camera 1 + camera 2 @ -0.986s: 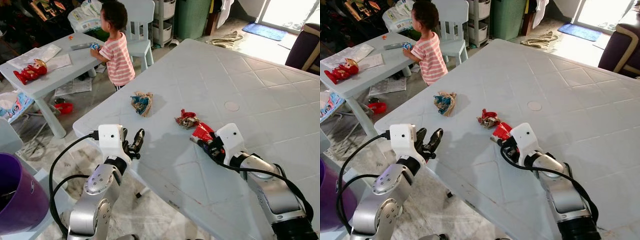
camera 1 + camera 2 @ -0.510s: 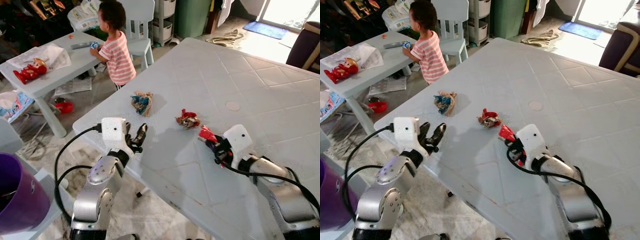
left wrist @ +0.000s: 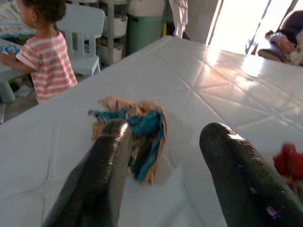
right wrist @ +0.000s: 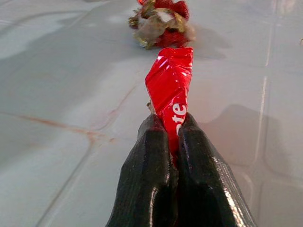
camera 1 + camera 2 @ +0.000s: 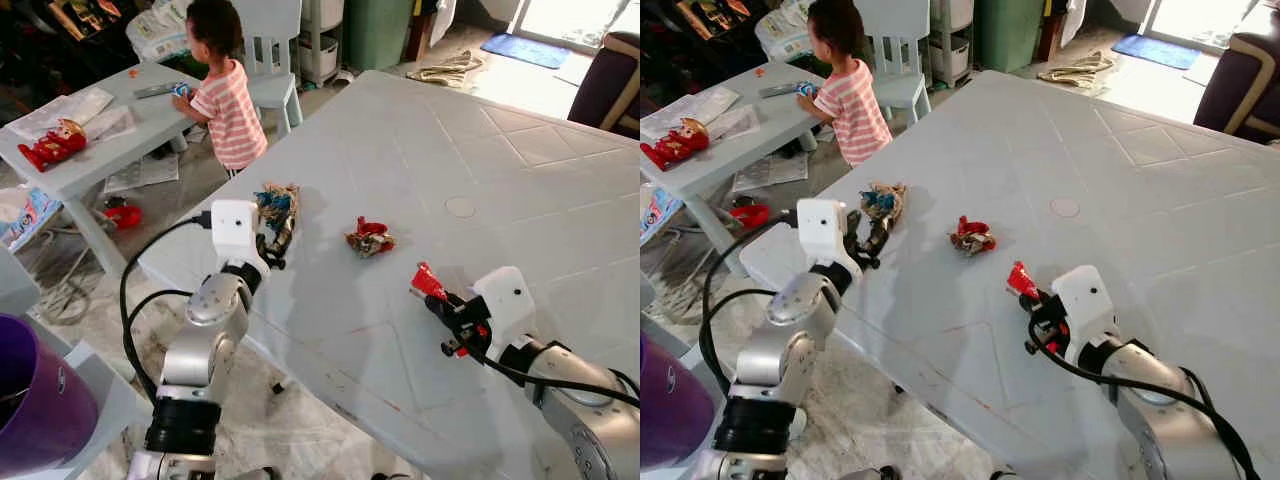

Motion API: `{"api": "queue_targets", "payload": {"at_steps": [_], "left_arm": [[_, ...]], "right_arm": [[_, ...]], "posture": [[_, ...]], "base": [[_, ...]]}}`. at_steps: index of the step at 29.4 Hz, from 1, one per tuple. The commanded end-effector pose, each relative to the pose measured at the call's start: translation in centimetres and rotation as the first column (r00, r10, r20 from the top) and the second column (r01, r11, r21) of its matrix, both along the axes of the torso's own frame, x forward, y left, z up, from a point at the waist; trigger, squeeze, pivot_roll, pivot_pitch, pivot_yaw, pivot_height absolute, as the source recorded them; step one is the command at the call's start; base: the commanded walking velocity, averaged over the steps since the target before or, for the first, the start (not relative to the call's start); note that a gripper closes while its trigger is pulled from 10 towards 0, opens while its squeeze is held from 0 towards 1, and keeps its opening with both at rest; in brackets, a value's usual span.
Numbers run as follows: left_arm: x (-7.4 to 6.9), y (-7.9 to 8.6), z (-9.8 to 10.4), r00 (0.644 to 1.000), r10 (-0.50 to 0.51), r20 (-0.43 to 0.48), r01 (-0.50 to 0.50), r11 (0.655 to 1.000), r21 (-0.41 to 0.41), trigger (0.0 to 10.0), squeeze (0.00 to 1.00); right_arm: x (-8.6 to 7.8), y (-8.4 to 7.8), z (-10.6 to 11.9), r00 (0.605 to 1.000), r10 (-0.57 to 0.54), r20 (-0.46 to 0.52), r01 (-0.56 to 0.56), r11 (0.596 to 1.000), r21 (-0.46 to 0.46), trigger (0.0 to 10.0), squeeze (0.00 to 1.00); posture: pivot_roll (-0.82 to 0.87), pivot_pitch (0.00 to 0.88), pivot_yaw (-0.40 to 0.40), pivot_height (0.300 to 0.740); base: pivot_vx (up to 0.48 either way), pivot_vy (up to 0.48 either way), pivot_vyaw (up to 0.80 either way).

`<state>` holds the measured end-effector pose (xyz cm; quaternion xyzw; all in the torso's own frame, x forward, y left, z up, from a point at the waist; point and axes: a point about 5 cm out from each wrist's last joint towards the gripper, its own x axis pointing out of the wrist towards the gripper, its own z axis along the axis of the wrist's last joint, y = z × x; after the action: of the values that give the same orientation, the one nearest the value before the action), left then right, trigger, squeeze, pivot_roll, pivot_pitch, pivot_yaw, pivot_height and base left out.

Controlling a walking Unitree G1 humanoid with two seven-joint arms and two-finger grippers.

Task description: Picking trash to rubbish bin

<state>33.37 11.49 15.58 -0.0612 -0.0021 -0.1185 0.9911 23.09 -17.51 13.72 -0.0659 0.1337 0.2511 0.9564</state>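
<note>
A glossy red wrapper [image 4: 169,90], crushed into a narrow strip with white lettering on it, is clenched between the two black fingers [image 4: 147,179] of the right end effector [image 5: 443,300], which holds it raised just above the white bench [image 5: 520,180]. Beyond its tip a second crumpled red and tan wrapper [image 5: 369,238] lies flat on the bench, near but apart. A third piece, a blue and tan paper wad [image 3: 135,130], sits near the bench's left edge. The left end effector [image 5: 272,238] is released, its fingers [image 3: 102,175] spread wide with the wad just ahead between them, not touching. A purple bin [image 5: 40,400] stands on a small chair off the bench's left corner. A child in a striped shirt [image 5: 225,90] stands at a small grey table [image 5: 95,140] beyond that edge.
</note>
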Motion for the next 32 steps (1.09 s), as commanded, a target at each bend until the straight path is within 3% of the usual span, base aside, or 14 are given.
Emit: {"api": "queue_targets", "payload": {"at_steps": [1, 17, 18, 32], "left_arm": [[0.2, 0.3, -0.3, 1.000, 0.019, 0.004, -0.019, 1.000, 0.011, 10.0, 1.00], [2.9, 0.7, -0.5, 0.994, 0.087, 0.062, -0.089, 0.996, 0.028, 10.0, 1.00], [3.1, 0.7, -0.6, 0.994, 0.084, 0.066, -0.087, 0.996, 0.032, 10.0, 0.00], [4.2, -0.6, -1.8, 1.000, 0.017, 0.021, -0.018, 0.998, 0.058, 10.0, 0.00]], "right_arm": [[-0.3, -0.4, 0.6, 1.000, -0.018, 0.013, 0.018, 1.000, -0.002, 0.0, 0.00], [-1.3, 0.3, 1.9, 1.000, 0.001, 0.020, -0.001, 1.000, 0.023, 0.0, 0.00], [-1.5, 0.3, 2.0, 1.000, 0.006, 0.017, -0.007, 1.000, 0.025, 0.0, 0.00], [-3.3, 1.3, 3.3, 0.991, 0.131, 0.003, -0.131, 0.988, 0.082, 0.0, 0.00]], "posture": [[-0.12, 0.137, 0.003, 0.740], [-0.17, 0.139, -0.030, 0.740], [-0.17, 0.140, -0.031, 0.740], [-0.24, 0.155, -0.042, 0.740]], "base": [[0.000, 0.000, 0.00], [0.000, 0.000, 0.00], [0.000, 0.000, 0.00], [0.000, 0.000, 0.00]]}}
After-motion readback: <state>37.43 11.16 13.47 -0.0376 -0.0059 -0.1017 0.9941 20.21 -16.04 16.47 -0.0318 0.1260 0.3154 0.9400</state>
